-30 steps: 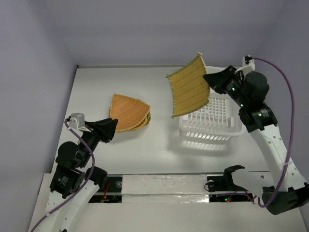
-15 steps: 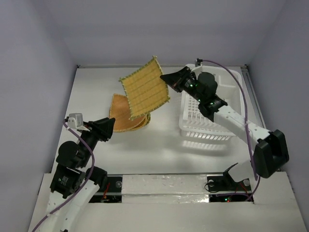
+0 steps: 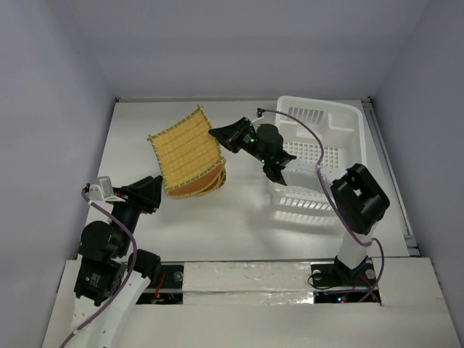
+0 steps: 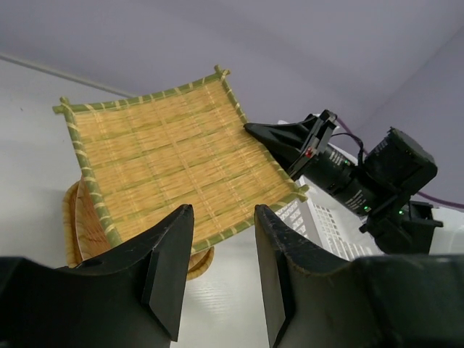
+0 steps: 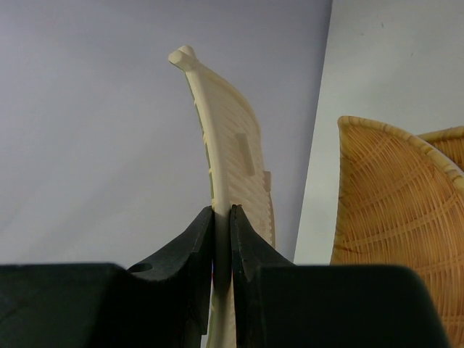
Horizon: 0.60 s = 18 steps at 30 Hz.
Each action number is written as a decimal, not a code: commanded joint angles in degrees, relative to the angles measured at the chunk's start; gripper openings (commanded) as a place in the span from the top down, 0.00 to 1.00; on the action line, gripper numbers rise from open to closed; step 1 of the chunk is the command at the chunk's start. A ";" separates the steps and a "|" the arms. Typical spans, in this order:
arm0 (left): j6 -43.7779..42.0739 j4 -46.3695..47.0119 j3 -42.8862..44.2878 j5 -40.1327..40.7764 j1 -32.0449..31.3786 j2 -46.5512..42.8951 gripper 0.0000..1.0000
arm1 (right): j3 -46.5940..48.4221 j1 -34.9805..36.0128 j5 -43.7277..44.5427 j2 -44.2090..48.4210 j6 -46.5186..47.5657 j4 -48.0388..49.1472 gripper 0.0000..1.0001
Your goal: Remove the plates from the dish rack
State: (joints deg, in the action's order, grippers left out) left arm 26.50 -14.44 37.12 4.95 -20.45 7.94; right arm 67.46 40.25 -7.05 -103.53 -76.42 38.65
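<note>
My right gripper [image 3: 215, 133] is pressed together on one edge of a plate [image 3: 183, 148]; my two fingers pinch its thin rim between them. In my right wrist view the plate stands edge-on, rising straight up out of the pinch and bending a little at the top. The plate hangs in the air, tilted, to the left of this gripper, with its woven face turned up and towards my left arm. It is above the stack of plates [image 3: 201, 187] that lies on the table [image 3: 145, 130], and it covers a part of the stack from above. I cannot tell if it touches the stack.

The dish rack [image 3: 312, 192] stands on the table behind my right gripper, to the right side, well apart from the held plate.

My left gripper [image 4: 223, 217] is spread, with nothing between its fingers. It is low, near the stack, on the near left side of it, and it points up at the held plate without touching it.
</note>
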 commanded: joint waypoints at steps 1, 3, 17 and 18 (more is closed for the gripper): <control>0.22 2.31 0.84 -0.73 0.58 0.49 0.64 | 2.94 1.15 2.39 -0.44 -5.32 13.03 1.00; 0.13 2.40 0.85 -0.82 0.58 0.58 0.64 | 0.93 1.15 2.65 -0.80 -5.32 13.64 1.00; 0.04 2.83 0.67 -1.79 0.58 0.93 0.64 | -8.04 1.15 3.01 -1.77 -3.82 13.91 1.00; 0.04 2.92 0.58 -1.87 0.58 0.93 0.64 | -8.40 1.15 3.09 -1.68 -3.73 13.64 1.00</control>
State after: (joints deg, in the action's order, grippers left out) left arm 26.48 -14.41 37.12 4.05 -20.12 8.03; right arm 58.83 40.97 -4.91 -106.52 -78.74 44.10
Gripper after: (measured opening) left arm 0.360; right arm 0.176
